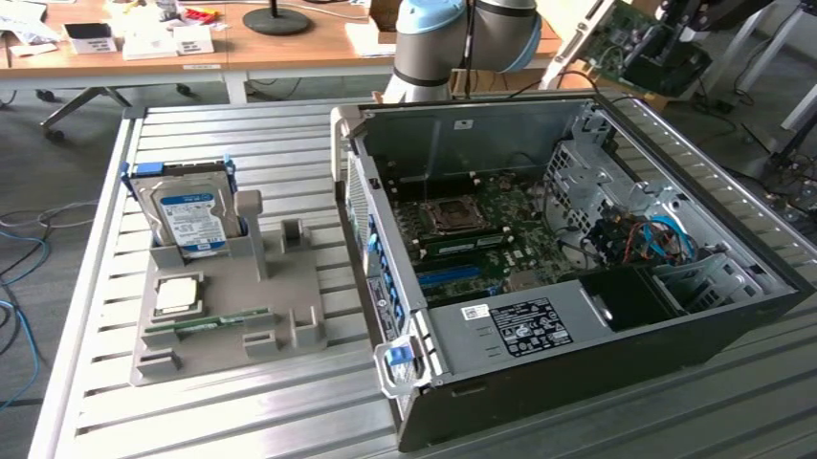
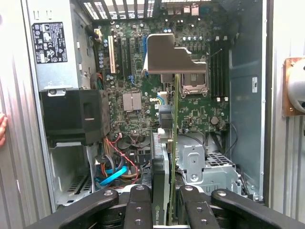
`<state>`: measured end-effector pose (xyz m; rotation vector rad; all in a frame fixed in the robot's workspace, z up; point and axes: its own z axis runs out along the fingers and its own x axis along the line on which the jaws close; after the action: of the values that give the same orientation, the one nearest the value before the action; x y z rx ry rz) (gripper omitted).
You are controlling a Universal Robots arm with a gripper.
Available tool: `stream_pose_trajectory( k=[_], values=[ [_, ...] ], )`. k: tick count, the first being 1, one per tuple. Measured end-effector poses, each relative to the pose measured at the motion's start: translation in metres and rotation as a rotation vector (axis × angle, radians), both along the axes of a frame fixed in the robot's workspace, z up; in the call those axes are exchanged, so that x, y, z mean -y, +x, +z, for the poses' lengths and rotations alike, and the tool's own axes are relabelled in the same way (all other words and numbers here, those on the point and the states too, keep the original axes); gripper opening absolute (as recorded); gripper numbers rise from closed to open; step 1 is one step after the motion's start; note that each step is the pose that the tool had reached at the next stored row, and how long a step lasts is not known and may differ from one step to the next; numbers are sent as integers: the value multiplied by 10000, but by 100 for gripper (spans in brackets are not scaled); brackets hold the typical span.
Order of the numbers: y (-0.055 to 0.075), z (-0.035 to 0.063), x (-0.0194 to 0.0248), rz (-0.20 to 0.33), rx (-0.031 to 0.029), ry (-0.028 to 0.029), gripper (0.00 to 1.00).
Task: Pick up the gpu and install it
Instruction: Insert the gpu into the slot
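Exterior view: I see a slatted metal table carrying an open computer case. Toward the exterior view's left sits a gray parts tray, with a blue-labelled hard drive standing upright and a processor and memory stick lying flat. Wooden desks with small boxes stand behind, and cables trail on the gray floor. The arm rises beyond the case. The gripper holds the gpu in the air, clear of the case. Wrist view: I look into the case at the motherboard. The fingers are mostly closed, clamped on either face of the gpu. It hangs edge-on, with its metal bracket farthest from the gripper.
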<state>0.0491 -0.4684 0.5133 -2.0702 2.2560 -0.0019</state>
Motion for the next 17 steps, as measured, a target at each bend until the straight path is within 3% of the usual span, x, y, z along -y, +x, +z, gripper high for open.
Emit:
stream_pose_trajectory(
  k=[5,7,17],
  values=[
    [-28,-62,0,-1,6,186,27],
    [-48,-90,-1,0,5,235,27],
    [-133,-274,0,6,6,292,27]
  ],
)
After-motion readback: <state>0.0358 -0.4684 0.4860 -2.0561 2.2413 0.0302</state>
